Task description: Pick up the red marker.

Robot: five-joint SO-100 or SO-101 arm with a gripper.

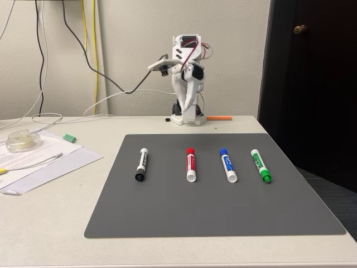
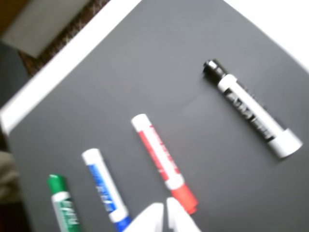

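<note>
The red marker (image 1: 190, 164) lies on the grey mat (image 1: 217, 212), second from the left in the fixed view, with its red cap toward the arm. My gripper (image 1: 188, 105) hangs folded over the arm's base at the back of the table, well behind the mat and far from the marker. In the wrist view the red marker (image 2: 164, 162) lies just above my white fingertips (image 2: 149, 220). The gripper (image 2: 164, 217) looks shut, with nothing held.
A black marker (image 1: 141, 163), a blue marker (image 1: 227, 164) and a green marker (image 1: 260, 165) lie in the same row. On the left are papers (image 1: 44, 162), a tape roll (image 1: 22, 139) and cables. An orange stick (image 1: 218, 118) lies by the base.
</note>
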